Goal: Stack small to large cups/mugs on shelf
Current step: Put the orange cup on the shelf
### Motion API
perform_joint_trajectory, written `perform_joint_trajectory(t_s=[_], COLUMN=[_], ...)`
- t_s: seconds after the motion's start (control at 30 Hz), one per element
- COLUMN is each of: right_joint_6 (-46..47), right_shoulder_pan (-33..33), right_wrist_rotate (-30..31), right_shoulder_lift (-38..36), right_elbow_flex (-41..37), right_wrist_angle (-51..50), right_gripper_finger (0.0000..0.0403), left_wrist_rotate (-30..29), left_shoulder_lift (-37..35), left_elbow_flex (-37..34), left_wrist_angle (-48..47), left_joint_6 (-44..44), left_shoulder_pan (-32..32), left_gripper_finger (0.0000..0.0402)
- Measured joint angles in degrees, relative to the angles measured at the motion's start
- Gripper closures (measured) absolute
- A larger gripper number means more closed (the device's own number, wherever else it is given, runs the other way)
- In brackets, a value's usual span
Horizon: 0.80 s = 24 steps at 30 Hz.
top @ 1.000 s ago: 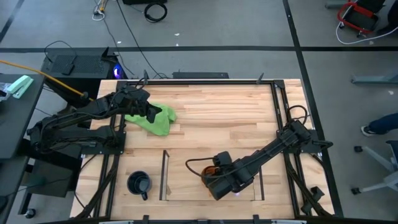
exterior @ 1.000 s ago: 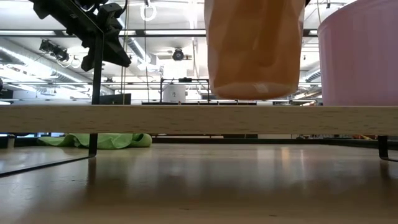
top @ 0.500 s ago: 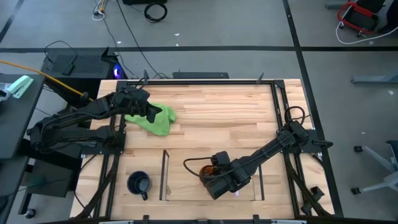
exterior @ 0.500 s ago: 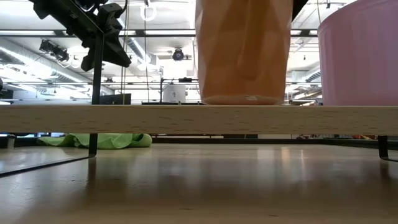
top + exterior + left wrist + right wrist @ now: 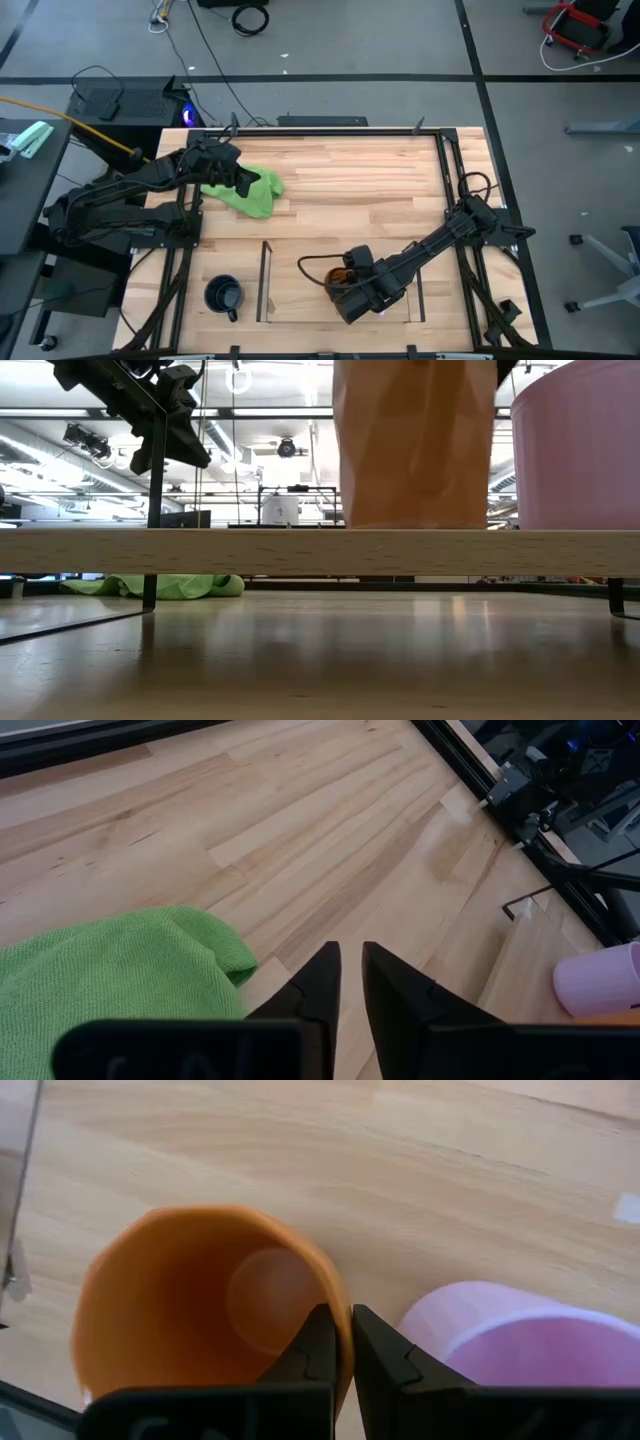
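The orange mug (image 5: pixel 190 1300) stands upright on the light wood shelf (image 5: pixel 200 552), close to the lilac mug (image 5: pixel 520 1345) on its right in the low view (image 5: pixel 585 450). My right gripper (image 5: pixel 343 1342) is shut on the orange mug and shows in the high view (image 5: pixel 345 292) between the clear side panels (image 5: pixel 265 282). The navy mug (image 5: pixel 222 295) stands on the table outside the left panel. My left gripper (image 5: pixel 348 970) is slightly open and empty, above the table at the edge of the green cloth (image 5: pixel 110 975). My right gripper pinches the orange mug's wall at the rim (image 5: pixel 338 1320), on the side toward the lilac mug. One finger (image 5: pixel 318 1342) is inside the mug and one (image 5: pixel 382 1352) is outside. The fingers come from above. The mug is upright, its bottom (image 5: pixel 415 520) on the shelf board.
The green cloth (image 5: pixel 245 192) lies bunched at the table's far left. Black frame rails (image 5: pixel 447 170) run along the table's sides. My right arm (image 5: pixel 440 240) reaches over the shelf from the right. Bare wood lies between the cloth and the shelf.
My right gripper has gone down with the orange mug. The mug hung clear above the shelf board a second ago and now rests on it, upright, after a small sideways shift next to the lilac mug. The gripper stays shut on the rim.
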Motion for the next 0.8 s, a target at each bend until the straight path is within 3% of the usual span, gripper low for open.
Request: perform_joint_trajectory(t_s=[0.8], right_joint_6=[-0.05], right_shoulder_pan=[0.46], right_wrist_rotate=[-1.84], right_shoulder_lift=[-0.08], right_elbow_flex=[-2.27], right_wrist_angle=[4.4], right_gripper_finger=[0.038], left_wrist_rotate=[-0.02], left_shoulder_lift=[-0.02], left_elbow_flex=[0.0], left_wrist_angle=[-0.01], left_joint_6=[0.04], left_shoulder_pan=[0.0], left_gripper_finger=[0.0343])
